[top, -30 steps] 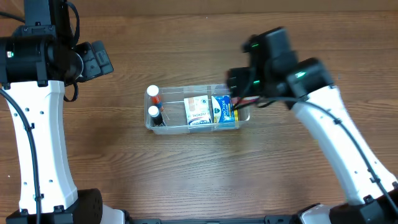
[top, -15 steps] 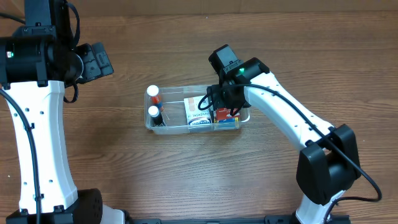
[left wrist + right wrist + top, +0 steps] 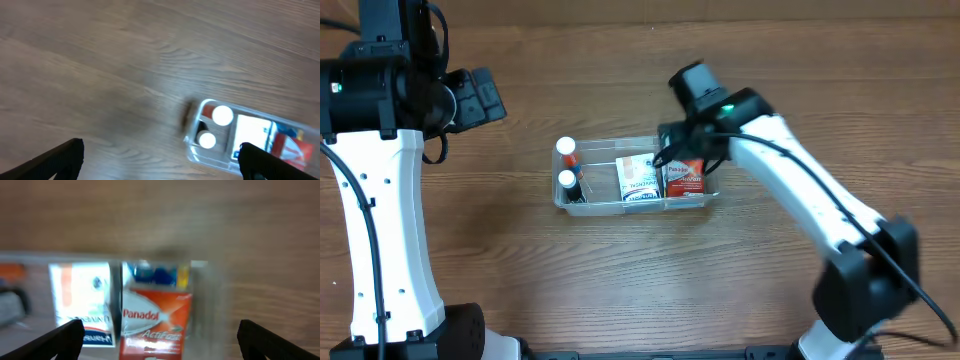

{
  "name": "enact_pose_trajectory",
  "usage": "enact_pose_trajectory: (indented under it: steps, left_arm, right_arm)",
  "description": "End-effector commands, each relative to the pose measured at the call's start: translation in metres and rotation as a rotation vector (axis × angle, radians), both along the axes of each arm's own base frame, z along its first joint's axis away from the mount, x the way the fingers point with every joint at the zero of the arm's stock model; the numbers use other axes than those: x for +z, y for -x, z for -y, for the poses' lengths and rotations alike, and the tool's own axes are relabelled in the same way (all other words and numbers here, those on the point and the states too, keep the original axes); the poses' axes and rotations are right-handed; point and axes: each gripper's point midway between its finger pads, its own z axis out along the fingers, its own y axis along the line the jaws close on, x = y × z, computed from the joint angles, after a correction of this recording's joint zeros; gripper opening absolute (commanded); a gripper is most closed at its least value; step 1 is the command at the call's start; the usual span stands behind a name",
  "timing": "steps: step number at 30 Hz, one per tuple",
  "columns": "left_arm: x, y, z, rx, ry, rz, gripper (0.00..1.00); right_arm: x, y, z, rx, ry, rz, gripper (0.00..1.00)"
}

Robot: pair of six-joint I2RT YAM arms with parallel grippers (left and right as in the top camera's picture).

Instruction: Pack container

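The clear plastic container point(image 3: 610, 208) sits mid-table on the wooden table point(image 3: 620, 290). Two white-capped bottles point(image 3: 566, 180) stand at its left end, a white box point(image 3: 637, 178) lies in the middle, and a red Panadol ActiFast box point(image 3: 157, 312) lies at the right end on top of a blue and yellow pack point(image 3: 155, 275). The right gripper point(image 3: 161, 330) hangs just over the Panadol box, fingers spread wide and empty, while the left gripper point(image 3: 161, 150) is well off to the left, also spread apart and holding nothing.

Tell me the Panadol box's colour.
Red-orange Panadol box, white lettering; right wrist view shows it best.
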Motion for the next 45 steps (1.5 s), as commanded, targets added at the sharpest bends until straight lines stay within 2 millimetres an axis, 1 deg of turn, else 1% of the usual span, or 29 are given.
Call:
enact_pose_trajectory:
  steps: [1, 2, 3, 5, 7, 9, 10, 12, 15, 17, 18, 20, 23, 25, 26, 28, 29, 30, 31, 33, 35, 37, 38, 40, 43, 45]
  left_arm:
    - [0.006, -0.015, 0.044, -0.261, 0.068, 0.061, 1.0]
    - [0.007, -0.019, 0.051, -0.294, 0.059, 0.075, 1.0]
    - [0.009, -0.023, 0.06, -0.336, 0.048, 0.094, 1.0]
    - [0.008, -0.03, 0.071, -0.364, 0.055, 0.109, 1.0]
    - [0.005, -0.035, 0.073, -0.368, 0.057, 0.107, 1.0]
    - [-0.003, -0.04, 0.064, -0.344, 0.018, 0.084, 1.0]
    - [-0.009, -0.038, 0.059, -0.328, -0.006, 0.052, 1.0]
    - [-0.017, -0.028, 0.057, -0.325, -0.007, -0.006, 1.0]
    - [-0.021, -0.016, 0.056, -0.342, -0.012, -0.051, 1.0]
    - [-0.016, -0.009, 0.058, -0.364, -0.024, -0.046, 1.0]
    - [-0.01, -0.006, 0.06, -0.372, -0.03, -0.029, 1.0]
    - [0.008, 0.005, 0.065, -0.387, -0.052, 0.023, 1.0]
    - [0.033, 0.026, 0.069, -0.404, -0.086, 0.1, 1.0]
    - [0.049, 0.046, 0.07, -0.42, -0.105, 0.159, 1.0]
    - [0.052, 0.053, 0.069, -0.421, -0.107, 0.178, 1.0]
    - [0.054, 0.07, 0.067, -0.425, -0.113, 0.217, 1.0]
    - [0.051, 0.08, 0.065, -0.423, -0.116, 0.238, 1.0]
    - [0.049, 0.085, 0.064, -0.421, -0.118, 0.251, 1.0]
    - [0.039, 0.099, 0.061, -0.417, -0.123, 0.272, 1.0]
    - [0.023, 0.114, 0.057, -0.42, -0.137, 0.296, 1.0]
    - [-0.007, 0.138, 0.054, -0.424, -0.147, 0.348, 1.0]
    - [-0.03, 0.154, 0.051, -0.407, -0.142, 0.389, 1.0]
    - [-0.038, 0.16, 0.049, -0.385, -0.129, 0.415, 1.0]
    - [-0.051, 0.167, 0.047, -0.356, -0.114, 0.439, 1.0]
    - [-0.078, 0.167, 0.048, -0.36, -0.108, 0.407, 1.0]
    - [-0.09, 0.166, 0.049, -0.364, -0.104, 0.371, 1.0]
  right_arm:
    - [0.072, -0.023, 0.058, -0.152, -0.04, 0.191, 1.0]
    - [0.074, -0.028, 0.072, -0.185, -0.041, 0.197, 1.0]
    - [0.074, -0.032, 0.085, -0.182, -0.036, 0.202, 1.0]
    - [0.077, -0.039, 0.095, -0.125, -0.033, 0.217, 1.0]
    - [0.079, -0.044, 0.108, -0.151, -0.036, 0.232, 1.0]
    - [0.078, -0.044, 0.116, -0.192, -0.045, 0.223, 1.0]
    - [0.076, -0.041, 0.118, -0.216, -0.052, 0.207, 1.0]
    - [0.075, -0.032, 0.12, -0.273, -0.07, 0.177, 1.0]
    - [0.087, -0.019, 0.122, -0.294, -0.084, 0.182, 1.0]
    - [0.102, -0.008, 0.125, -0.299, -0.085, 0.211, 1.0]
    - [0.107, -0.003, 0.128, -0.308, -0.077, 0.223, 1.0]
    - [0.124, 0.012, 0.138, -0.33, -0.054, 0.269, 1.0]
    - [0.135, 0.034, 0.144, -0.337, -0.057, 0.312, 1.0]
    - [0.137, 0.053, 0.147, -0.337, -0.068, 0.344, 1.0]
    - [0.136, 0.059, 0.148, -0.337, -0.072, 0.355, 1.0]
    - [0.128, 0.073, 0.15, -0.337, -0.077, 0.369, 1.0]
    - [0.119, 0.083, 0.152, -0.337, -0.077, 0.368, 1.0]
    - [0.112, 0.09, 0.153, -0.337, -0.076, 0.365, 1.0]
    - [0.099, 0.102, 0.155, -0.337, -0.073, 0.357, 1.0]
    - [0.083, 0.115, 0.157, -0.352, -0.078, 0.342, 1.0]
    - [0.061, 0.136, 0.16, -0.379, -0.089, 0.325, 1.0]
    - [0.051, 0.147, 0.164, -0.4, -0.095, 0.331, 1.0]
    - [0.051, 0.149, 0.164, -0.411, -0.106, 0.339, 1.0]
    - [0.052, 0.15, 0.164, -0.417, -0.112, 0.345, 1.0]
    - [0.048, 0.15, 0.164, -0.417, -0.105, 0.327, 1.0]
    - [0.046, 0.149, 0.164, -0.417, -0.101, 0.317, 1.0]
